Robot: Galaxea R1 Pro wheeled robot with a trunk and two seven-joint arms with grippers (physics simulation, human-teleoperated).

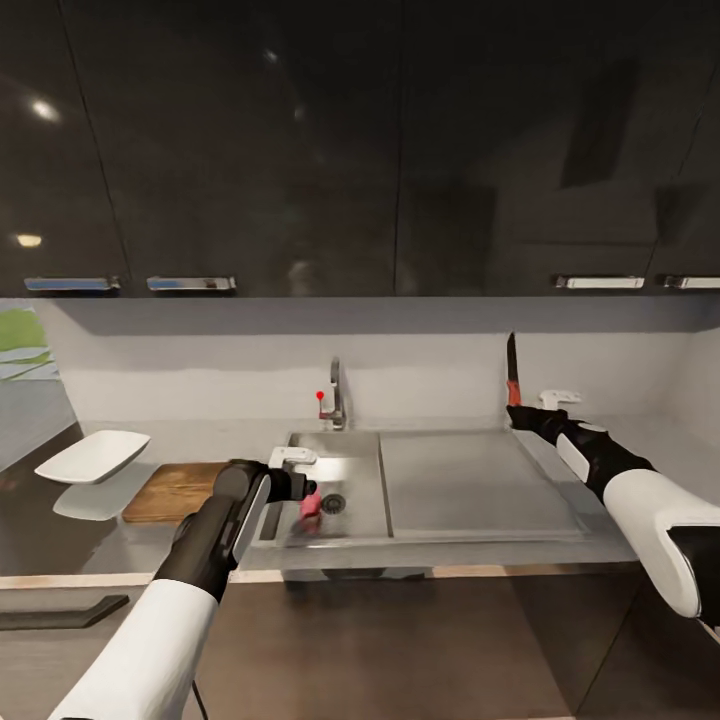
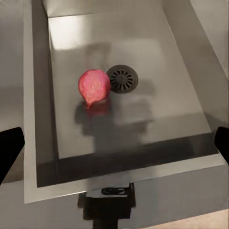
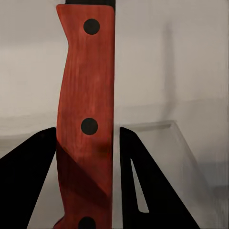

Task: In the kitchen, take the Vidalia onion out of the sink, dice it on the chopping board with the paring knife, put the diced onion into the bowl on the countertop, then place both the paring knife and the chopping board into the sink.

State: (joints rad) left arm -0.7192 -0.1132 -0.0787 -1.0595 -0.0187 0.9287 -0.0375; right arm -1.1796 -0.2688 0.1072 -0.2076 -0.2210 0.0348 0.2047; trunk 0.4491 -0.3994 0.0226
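Head view: right gripper (image 1: 517, 408) clamps the knife (image 1: 512, 368) upright, blade toward 12 o'clock; left gripper (image 1: 305, 478), open, hovers over the onion (image 2: 94, 85).

Left arm reaches forward and down from the lower left of the head view, white forearm, black wrist, and the left gripper (image 1: 300, 487) hangs low over the basin. In the left wrist view its two black fingertips (image 2: 9, 148) sit far apart at the picture's edges, spread wide with nothing between them. Right arm comes in from the right, bent at the elbow, wrist raised. The right gripper (image 1: 516, 410) is clamped on the paring knife (image 1: 512, 372), blade pointing straight up; both fingers (image 3: 28, 176) press the red handle.
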